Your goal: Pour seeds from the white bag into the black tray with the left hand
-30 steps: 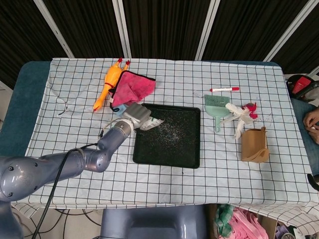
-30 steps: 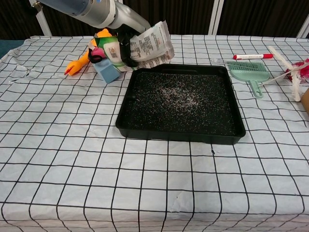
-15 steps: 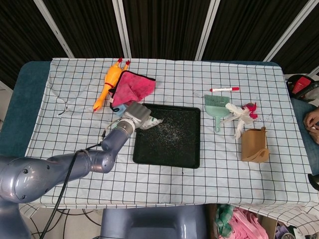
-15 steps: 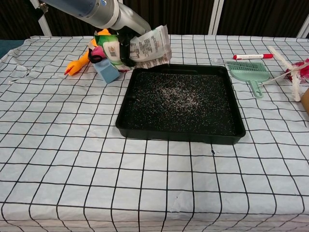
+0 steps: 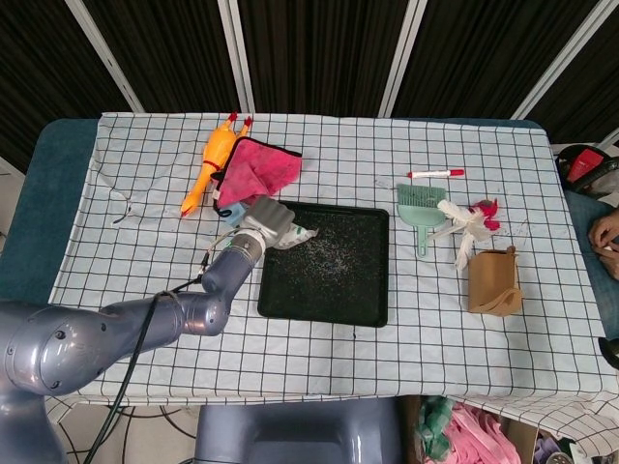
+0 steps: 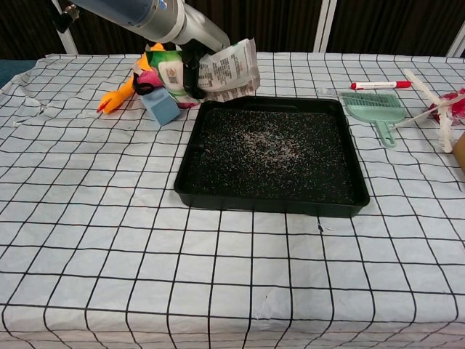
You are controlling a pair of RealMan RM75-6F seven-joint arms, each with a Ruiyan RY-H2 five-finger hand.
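The left robot hand is clamped on the white bag, holding it above the far-left corner of the black tray. This position puts the bag's free end over the tray's edge, so that anything that drops should land inside the raised rim and not on the table. In the chest view the bag lies roughly level, tilted a little upward toward its outer end; whether seeds are leaving it at this moment cannot be told. The left arm reaches in from the near-left side in the head view, which keeps the tray's middle and right half unobstructed. The right robot hand appears in neither view. The bag is a crumpled white packet with dark printed text on its face and a creased, ragged outer edge. The tray is a shallow rectangular pan with rounded corners; its floor carries a scatter of pale seeds, densest around the centre and thinning toward the rim. Judging from that scatter, the pour is well under way or near its end. The tray sits flat on the checked cloth, close beside the green dustpan on its right.
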